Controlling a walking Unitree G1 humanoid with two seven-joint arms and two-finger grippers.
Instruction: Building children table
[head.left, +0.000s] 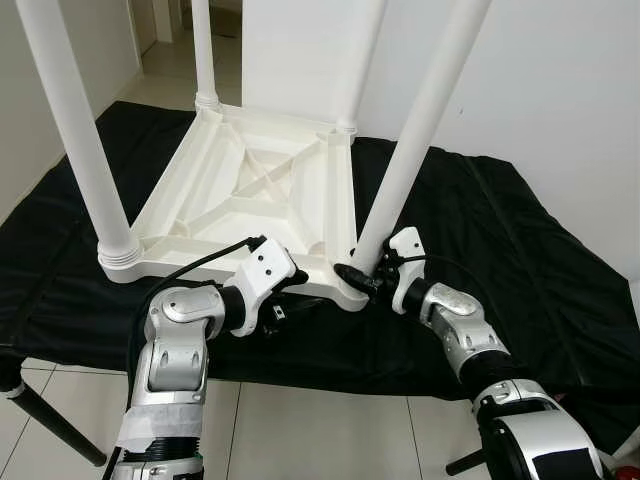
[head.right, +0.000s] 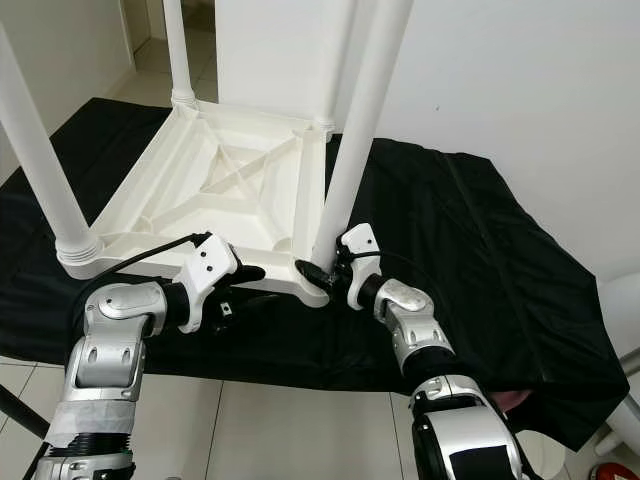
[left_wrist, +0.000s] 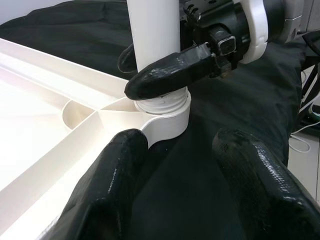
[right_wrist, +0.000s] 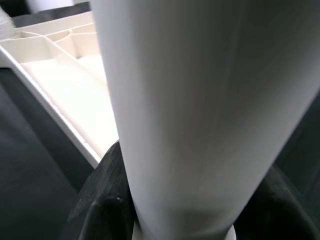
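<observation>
White plastic fills our view: the upturned table top (head.left: 250, 190) lies on the black cloth (head.left: 520, 260), and our right gripper (head.left: 362, 277) pinches the near leg (head.left: 415, 140) low down, just above its corner socket (left_wrist: 162, 117). Our left gripper (left_wrist: 180, 165) is spread, one finger against the table's edge beside that socket. If our right gripper turns the leg while it leans, we judge the thread could cross or the table top could skid on the cloth.

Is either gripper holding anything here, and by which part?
The right gripper clamps the near-right table leg just above its socket; the left gripper is open, holding nothing.
</observation>
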